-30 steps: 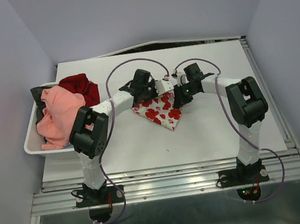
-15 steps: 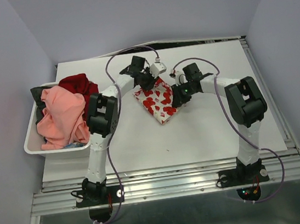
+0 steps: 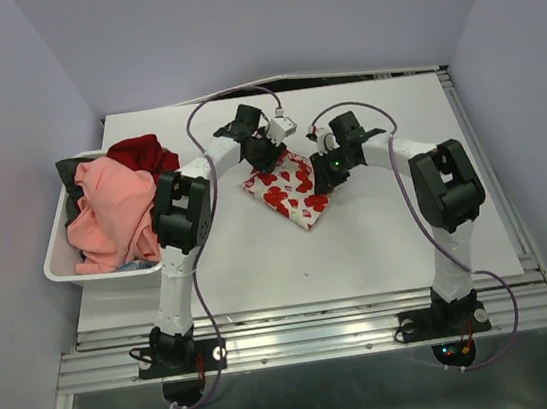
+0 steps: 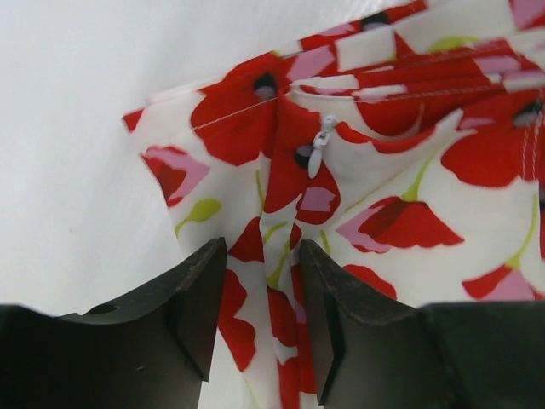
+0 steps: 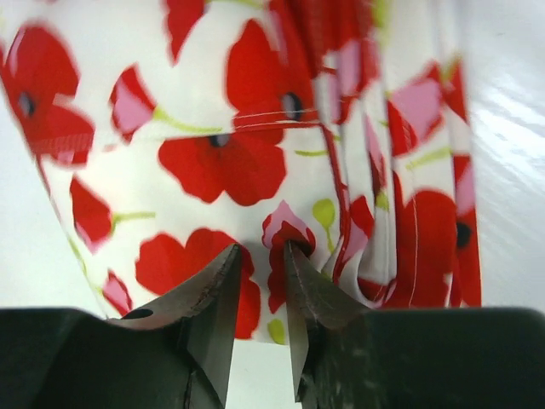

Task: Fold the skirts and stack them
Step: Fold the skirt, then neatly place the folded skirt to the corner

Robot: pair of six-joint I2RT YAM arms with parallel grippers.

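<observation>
On the white counter (image 3: 379,241), the floral skirt (image 3: 290,190) lies as a compact slanted patch between the two arms. Its near corner points back toward the bases and its long axis runs from there away and leftward. The right gripper (image 3: 323,171) nips a fold on the right edge with its fingers almost together, and just beyond it the left gripper (image 3: 266,152) stands part open astride a ridge of cloth at the far-left corner. The salmon-pink skirt (image 3: 108,214) sits heaped in the bin (image 3: 58,265) well off to the left, nearer the left arm, so I judge any stacking move would run that way.
</observation>
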